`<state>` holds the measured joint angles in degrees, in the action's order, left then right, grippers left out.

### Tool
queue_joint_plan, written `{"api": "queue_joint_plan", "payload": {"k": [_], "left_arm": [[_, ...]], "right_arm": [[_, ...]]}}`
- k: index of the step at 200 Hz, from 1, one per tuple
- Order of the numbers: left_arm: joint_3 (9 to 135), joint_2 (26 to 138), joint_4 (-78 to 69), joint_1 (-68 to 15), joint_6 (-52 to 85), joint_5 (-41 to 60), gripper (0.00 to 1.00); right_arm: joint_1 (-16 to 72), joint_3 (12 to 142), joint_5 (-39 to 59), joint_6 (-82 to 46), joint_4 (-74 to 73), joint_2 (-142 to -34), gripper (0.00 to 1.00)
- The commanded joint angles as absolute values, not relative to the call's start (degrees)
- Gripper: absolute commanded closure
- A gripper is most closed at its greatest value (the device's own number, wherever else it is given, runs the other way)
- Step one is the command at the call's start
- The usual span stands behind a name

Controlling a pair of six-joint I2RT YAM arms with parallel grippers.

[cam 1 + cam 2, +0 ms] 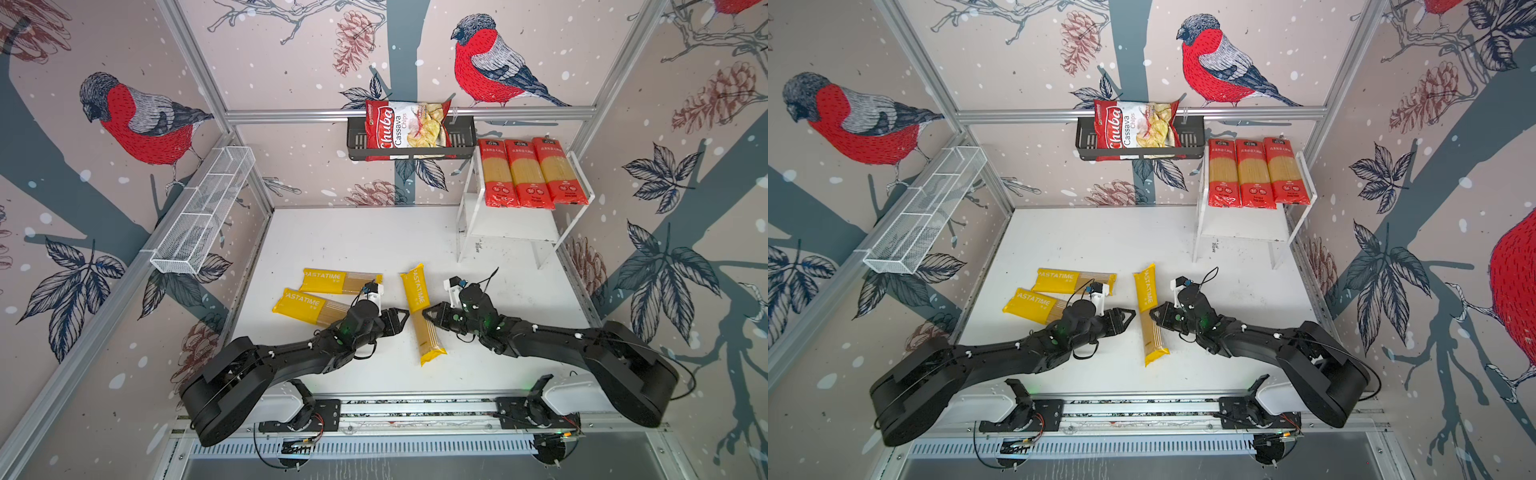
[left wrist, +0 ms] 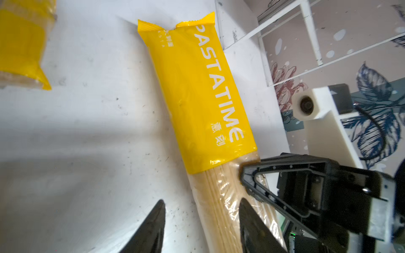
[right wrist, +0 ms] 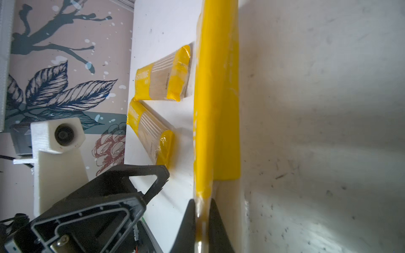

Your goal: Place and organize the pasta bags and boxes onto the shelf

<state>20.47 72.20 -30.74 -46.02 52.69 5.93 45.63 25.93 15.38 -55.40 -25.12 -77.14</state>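
Handover of a yellow pack, well short of the shelf

My right gripper (image 3: pixel 201 203) is pinched on the thin film edge of the middle PASTATIME pack (image 1: pixel 424 332). My left gripper (image 2: pixel 201 200) stands half wide just left of its clear centre, gripping nothing. I'd lift slowly and level: slick crinkly film, brittle straight strands, a long narrow load. It lies well short of the shelf (image 1: pixel 513 232); three red packs (image 1: pixel 533 172) fill the top board.

Robot lab mock-up cell: aluminium frame (image 1: pixel 291 114), bird-print wall panels (image 1: pixel 141 120), base rail (image 1: pixel 415 409).
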Motion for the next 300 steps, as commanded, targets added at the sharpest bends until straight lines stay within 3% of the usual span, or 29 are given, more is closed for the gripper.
{"api": "queue_joint_plan", "payload": {"k": [1, 71, 138, 226, 262, 300], "left_arm": [[20.9, 69.1, -33.2, -44.9, 52.2, 7.9, 0.42], [23.4, 63.1, -37.3, -42.2, 51.8, 13.9, 0.22], [28.9, 66.7, -46.0, -41.1, 52.0, 22.3, 0.21], [29.4, 68.1, -50.0, -41.1, 50.5, 24.8, 0.41], [29.9, 67.9, -50.4, -41.1, 50.4, 25.3, 0.62], [30.5, 68.0, -51.1, -41.1, 50.8, 25.3, 0.78]], "right_arm": [[45.7, 27.3, 15.4, -54.1, -32.4, -74.7, 0.93], [47.9, 25.9, 12.6, -51.4, -39.4, -62.5, 0.95], [51.2, 25.7, 13.8, -48.4, -44.2, -56.3, 0.96], [52.8, 25.7, 15.8, -47.7, -47.9, -55.9, 0.97], [52.9, 25.5, 15.9, -48.9, -48.9, -58.0, 0.96], [53.4, 26.3, 14.8, -49.2, -47.8, -60.0, 0.86]]}}
